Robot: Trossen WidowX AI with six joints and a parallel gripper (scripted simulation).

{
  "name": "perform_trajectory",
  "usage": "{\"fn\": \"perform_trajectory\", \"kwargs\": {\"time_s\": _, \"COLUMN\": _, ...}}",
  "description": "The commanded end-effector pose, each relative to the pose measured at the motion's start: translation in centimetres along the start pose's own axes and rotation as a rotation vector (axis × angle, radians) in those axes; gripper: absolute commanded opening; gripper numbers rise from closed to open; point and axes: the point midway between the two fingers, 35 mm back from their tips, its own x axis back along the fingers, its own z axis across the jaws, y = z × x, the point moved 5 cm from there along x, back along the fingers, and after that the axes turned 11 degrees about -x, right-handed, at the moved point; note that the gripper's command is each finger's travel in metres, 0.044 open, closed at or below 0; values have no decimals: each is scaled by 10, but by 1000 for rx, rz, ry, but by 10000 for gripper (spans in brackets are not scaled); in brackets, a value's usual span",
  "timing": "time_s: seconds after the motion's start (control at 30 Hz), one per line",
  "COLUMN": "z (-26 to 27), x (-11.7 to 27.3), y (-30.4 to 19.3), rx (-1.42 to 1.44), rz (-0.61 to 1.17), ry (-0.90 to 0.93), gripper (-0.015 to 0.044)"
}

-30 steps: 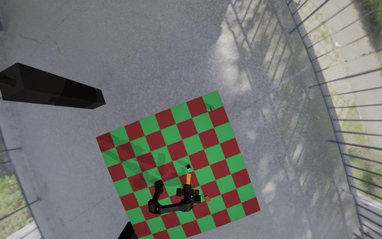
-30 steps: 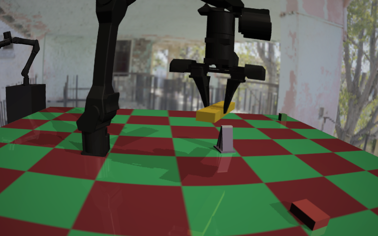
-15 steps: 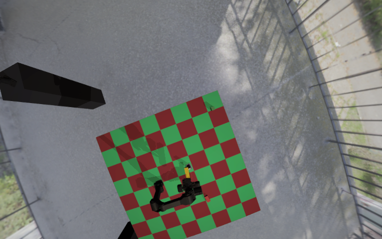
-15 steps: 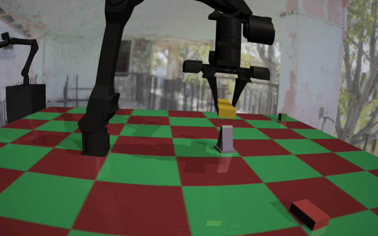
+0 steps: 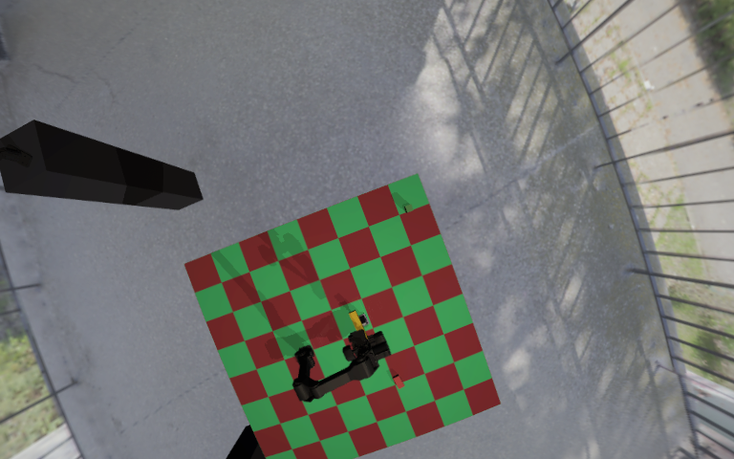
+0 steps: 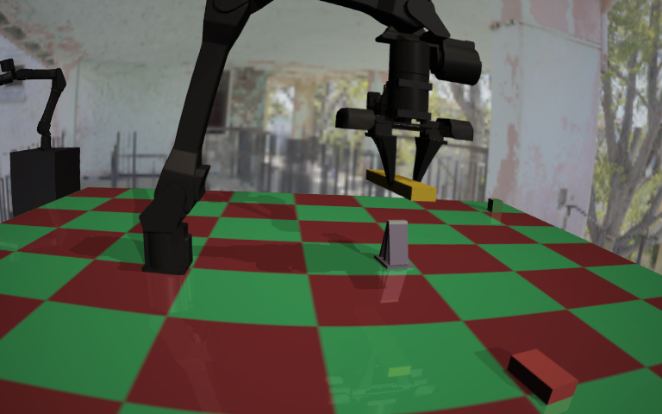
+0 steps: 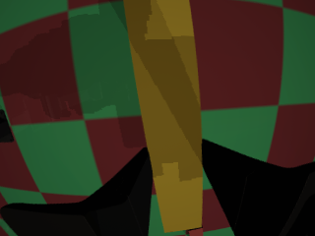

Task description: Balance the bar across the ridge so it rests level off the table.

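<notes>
The yellow bar [image 6: 401, 185] hangs in the air above the checkered table, held by my gripper [image 6: 407, 181], which is shut on it. The bar is clear of the table and slightly tilted in the exterior view. The grey ridge [image 6: 394, 244] stands upright on the table, below the bar and nearer the camera, and does not touch it. From above, the bar [image 5: 356, 320] pokes out past my gripper [image 5: 359, 334], with the ridge [image 5: 363, 320] beside its far end. In the wrist view the bar [image 7: 167, 105] runs lengthwise between my fingers. The ridge does not show there.
A red block [image 6: 542, 374] lies at the front right and also shows from above [image 5: 398, 381]. A small green block [image 6: 494, 204] sits near the far right corner. My arm's base [image 6: 165, 248] stands at left. A black pedestal [image 6: 43, 178] stands beyond the table's left edge.
</notes>
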Motion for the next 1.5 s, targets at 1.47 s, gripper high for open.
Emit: {"fn": "perform_trajectory", "kwargs": {"time_s": 1.47, "z": -10, "x": -42, "y": 18, "rx": 77, "rz": -4, "ry": -4, "gripper": 0}}
